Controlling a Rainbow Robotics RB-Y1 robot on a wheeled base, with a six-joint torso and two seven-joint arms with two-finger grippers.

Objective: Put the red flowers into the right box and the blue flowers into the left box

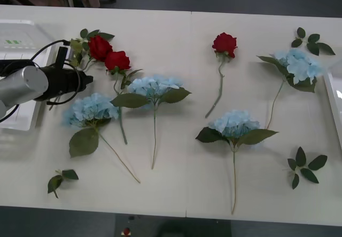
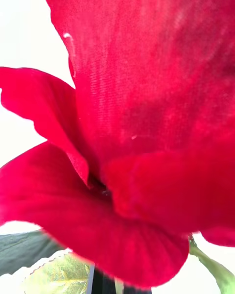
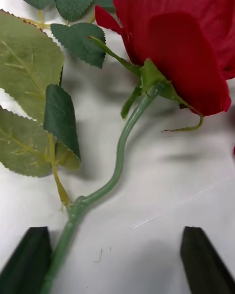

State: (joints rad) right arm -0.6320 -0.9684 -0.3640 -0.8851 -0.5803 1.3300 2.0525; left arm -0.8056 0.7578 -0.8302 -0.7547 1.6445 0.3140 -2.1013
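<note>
Two red flowers (image 1: 100,47) (image 1: 117,60) lie side by side at the table's back left, and a third one (image 1: 224,43) lies alone near the middle back. Several blue flowers (image 1: 93,108) (image 1: 155,85) (image 1: 235,123) (image 1: 298,65) are spread over the table. My left gripper (image 1: 85,79) hovers just left of the rose pair. In the left wrist view it (image 3: 117,259) is open, low over the table, with a rose's stem (image 3: 122,152) running past one black finger (image 3: 27,259) and its bloom (image 3: 181,44) ahead. The right wrist view has red rose petals (image 2: 137,127) very close to the camera.
The left box (image 1: 16,50) sits at the table's left edge, partly under my left arm. The rim of the right box (image 1: 334,103) shows at the right edge. Loose leaf sprigs (image 1: 60,179) (image 1: 305,168) (image 1: 311,41) lie near the front left, front right and back right.
</note>
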